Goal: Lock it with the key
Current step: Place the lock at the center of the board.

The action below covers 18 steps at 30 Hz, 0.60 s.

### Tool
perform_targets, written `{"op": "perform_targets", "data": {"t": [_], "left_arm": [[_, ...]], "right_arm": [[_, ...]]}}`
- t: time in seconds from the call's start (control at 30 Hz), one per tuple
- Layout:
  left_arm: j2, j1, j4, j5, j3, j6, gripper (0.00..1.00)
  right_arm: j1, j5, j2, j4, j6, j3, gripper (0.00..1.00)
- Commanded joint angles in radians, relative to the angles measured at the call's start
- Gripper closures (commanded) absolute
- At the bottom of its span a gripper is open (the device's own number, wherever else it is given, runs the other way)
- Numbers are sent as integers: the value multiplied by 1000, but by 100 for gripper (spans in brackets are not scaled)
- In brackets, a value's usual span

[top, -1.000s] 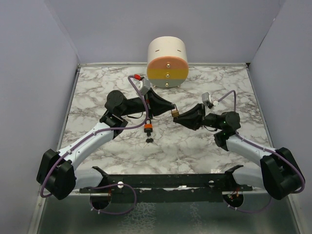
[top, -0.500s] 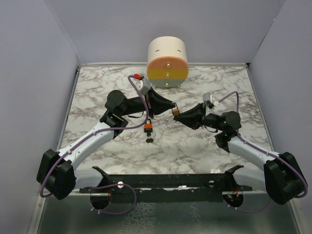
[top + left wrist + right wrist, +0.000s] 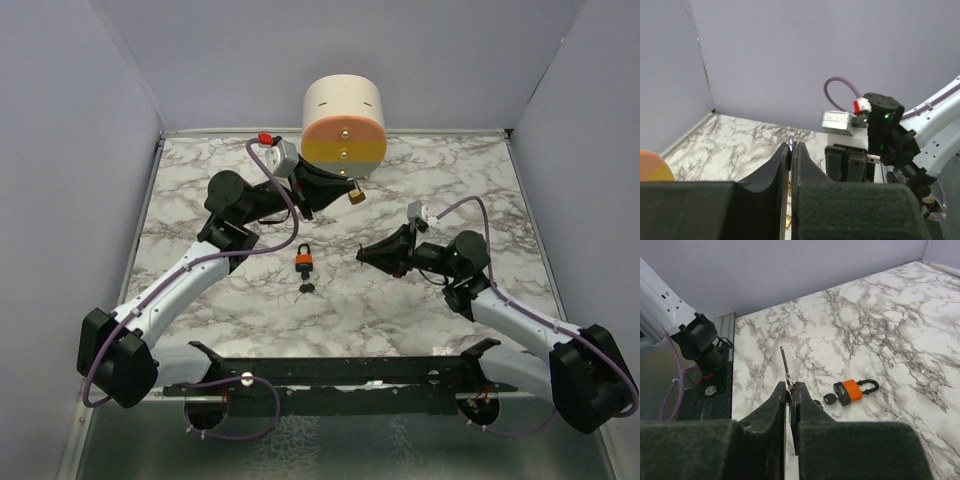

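The left fingers (image 3: 346, 190) are clamped on a small brass item (image 3: 355, 196), raised near the back of the tabletop (image 3: 450, 170). The left wrist view hides most of it. The right fingers (image 3: 795, 392) pinch a thin metal blade (image 3: 783, 362), seen edge-on, so its type is unclear. An orange padlock (image 3: 852, 390) lies on the tabletop with a dark key (image 3: 829, 399) near it.

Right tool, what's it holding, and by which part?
What looks like a thin metal key, pinched at its lower end between the shut fingers; the blade sticks out past their tips.
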Motion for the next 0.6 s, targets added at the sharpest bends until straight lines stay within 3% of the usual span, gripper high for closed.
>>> {"op": "perform_targets", "data": {"t": [0.0, 0.27, 0.57], "left_arm": [[19, 9, -112, -84, 20, 81, 100], [124, 18, -303, -203, -47, 82, 100], [313, 18, -184, -151, -138, 7, 100]], "right_arm": [[4, 126, -91, -124, -74, -12, 99], [5, 470, -243, -338, -130, 9, 99], [18, 628, -178, -426, -128, 46, 99]]}}
